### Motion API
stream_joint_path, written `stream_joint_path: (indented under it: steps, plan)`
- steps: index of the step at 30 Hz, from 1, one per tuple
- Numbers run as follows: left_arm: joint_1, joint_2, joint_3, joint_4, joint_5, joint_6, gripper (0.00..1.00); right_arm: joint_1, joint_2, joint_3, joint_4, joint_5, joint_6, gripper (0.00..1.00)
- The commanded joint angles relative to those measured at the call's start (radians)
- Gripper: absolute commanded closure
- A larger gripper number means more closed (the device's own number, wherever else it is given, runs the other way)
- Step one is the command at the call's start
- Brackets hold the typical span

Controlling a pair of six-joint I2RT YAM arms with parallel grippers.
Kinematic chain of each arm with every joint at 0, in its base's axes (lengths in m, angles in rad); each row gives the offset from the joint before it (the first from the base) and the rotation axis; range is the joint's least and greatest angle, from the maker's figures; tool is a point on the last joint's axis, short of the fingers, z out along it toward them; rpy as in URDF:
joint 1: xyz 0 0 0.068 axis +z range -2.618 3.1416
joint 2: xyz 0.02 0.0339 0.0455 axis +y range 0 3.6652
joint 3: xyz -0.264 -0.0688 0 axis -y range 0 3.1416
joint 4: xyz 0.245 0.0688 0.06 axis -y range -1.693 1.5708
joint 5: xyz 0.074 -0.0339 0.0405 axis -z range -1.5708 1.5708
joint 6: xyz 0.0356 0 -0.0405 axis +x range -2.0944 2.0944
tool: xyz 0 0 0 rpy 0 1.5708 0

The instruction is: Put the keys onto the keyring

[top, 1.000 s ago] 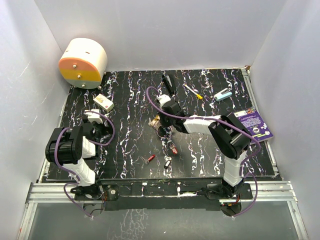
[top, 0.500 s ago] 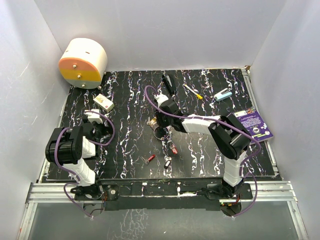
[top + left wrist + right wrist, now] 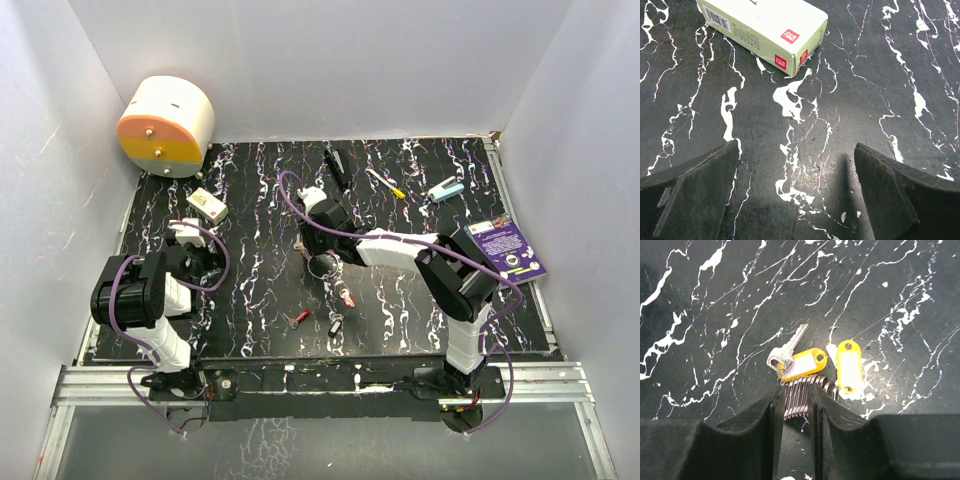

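In the right wrist view my right gripper (image 3: 796,392) is part open over a stack of thin silver wire rings, the keyring (image 3: 800,390), which lies on the table. A silver key (image 3: 786,354) with a yellow tag (image 3: 805,363) and a second yellow tag (image 3: 849,365) lie by the rings beyond the fingertips. In the top view the right gripper (image 3: 313,245) is mid-table, with a round ring piece (image 3: 322,265) just below it. A pink-red key (image 3: 347,297), a red key (image 3: 300,315) and a black key (image 3: 335,325) lie nearer. My left gripper (image 3: 795,170) is open and empty.
A pale green box (image 3: 765,27) lies just ahead of the left gripper; it also shows in the top view (image 3: 207,205). A black bar (image 3: 337,165), a white stick with yellow tip (image 3: 385,183), a teal item (image 3: 447,190) and a purple card (image 3: 508,250) lie at the back right. A round white-and-orange object (image 3: 165,125) stands back left.
My right gripper has moved left and a little farther back. The left arm has not moved.
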Motion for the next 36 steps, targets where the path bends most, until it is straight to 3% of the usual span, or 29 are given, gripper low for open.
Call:
stream_joint_path:
  steps: [1, 19, 33, 36]
  plan:
    - [0.0, -0.011, 0.019, 0.015, 0.018, 0.01, 0.03, -0.003, 0.012, 0.06, 0.004, 0.059, 0.008, 0.69]
    - [-0.001, -0.01, 0.019, 0.015, 0.018, 0.01, 0.03, -0.013, 0.093, 0.085, -0.02, 0.013, 0.028, 0.66]
    - [-0.001, -0.011, 0.019, 0.014, 0.019, 0.01, 0.03, -0.062, 0.117, 0.031, 0.079, -0.177, 0.07, 0.64]
    - [-0.001, -0.011, 0.019, 0.015, 0.018, 0.01, 0.03, -0.072, 0.118, 0.026, 0.098, -0.227, 0.077, 0.69]
